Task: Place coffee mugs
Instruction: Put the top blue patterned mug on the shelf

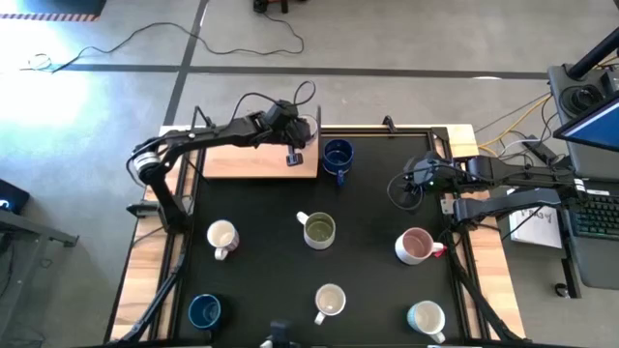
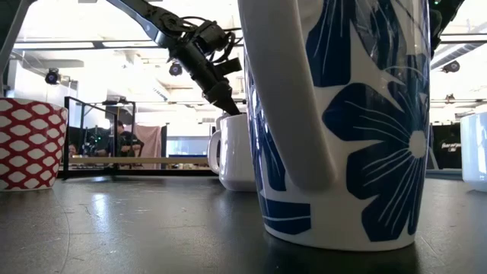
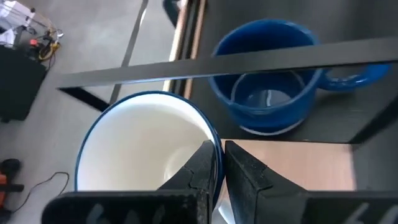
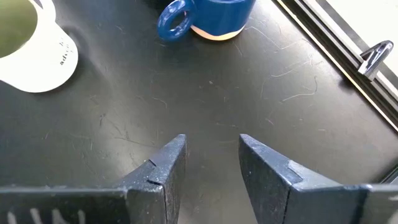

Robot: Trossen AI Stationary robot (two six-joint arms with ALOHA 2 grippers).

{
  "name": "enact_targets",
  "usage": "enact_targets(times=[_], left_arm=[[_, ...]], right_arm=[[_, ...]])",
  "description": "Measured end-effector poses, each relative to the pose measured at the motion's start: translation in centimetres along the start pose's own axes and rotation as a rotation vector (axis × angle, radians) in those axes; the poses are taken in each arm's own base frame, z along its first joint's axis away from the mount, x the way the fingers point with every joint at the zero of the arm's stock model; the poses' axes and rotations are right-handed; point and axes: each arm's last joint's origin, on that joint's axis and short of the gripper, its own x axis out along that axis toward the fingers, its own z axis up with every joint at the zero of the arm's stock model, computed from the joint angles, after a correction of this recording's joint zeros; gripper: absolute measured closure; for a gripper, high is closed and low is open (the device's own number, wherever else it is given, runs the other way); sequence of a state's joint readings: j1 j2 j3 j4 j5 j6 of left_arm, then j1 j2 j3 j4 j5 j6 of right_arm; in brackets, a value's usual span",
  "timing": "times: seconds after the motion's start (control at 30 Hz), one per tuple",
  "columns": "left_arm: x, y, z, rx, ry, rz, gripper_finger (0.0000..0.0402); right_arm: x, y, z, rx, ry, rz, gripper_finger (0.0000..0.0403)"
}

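Note:
My left gripper (image 3: 222, 148) is at the table's far side, shut on a white mug with a thin blue rim (image 3: 146, 143), above the right end of a wooden board (image 1: 259, 161). A dark blue mug (image 1: 338, 156) stands on the black mat just right of the board. On the mat stand a white mug (image 1: 221, 236), an olive-green-inside mug (image 1: 318, 230), a pink mug (image 1: 416, 246), a second dark blue mug (image 1: 204, 311), a cream mug (image 1: 330, 302) and a pale-blue-inside mug (image 1: 427, 317). My right gripper (image 4: 211, 155) hovers open over bare mat at the right side. My left gripper pinches the white mug's wall at the rim (image 3: 217, 140), one finger (image 3: 202, 168) inside the mug and one finger (image 3: 249, 174) outside. The fingers come from above, pointing down. The mug is upright, mouth up; whether its base touches the board is hidden.
The wooden board lies along the far left of the mat, mostly bare. A dark frame rail (image 3: 217, 62) runs along the table's far edge. A cabled desk with a keyboard (image 1: 590, 217) stands to the right. The flower-printed mug (image 2: 342, 114) fills the low view.

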State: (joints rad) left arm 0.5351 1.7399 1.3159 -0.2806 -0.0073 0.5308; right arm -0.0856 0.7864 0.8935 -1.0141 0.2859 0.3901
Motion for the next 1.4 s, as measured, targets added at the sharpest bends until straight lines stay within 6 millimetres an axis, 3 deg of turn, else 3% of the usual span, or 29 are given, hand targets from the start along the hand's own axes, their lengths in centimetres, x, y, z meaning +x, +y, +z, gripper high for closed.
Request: enact_targets(times=[1.4], left_arm=[[0.2, 1.4, -0.8, -0.048, 0.0, 0.02, 0.0378]], right_arm=[[0.0, 0.0, 0.0, -0.005, -0.001, 0.0, 0.0266]])
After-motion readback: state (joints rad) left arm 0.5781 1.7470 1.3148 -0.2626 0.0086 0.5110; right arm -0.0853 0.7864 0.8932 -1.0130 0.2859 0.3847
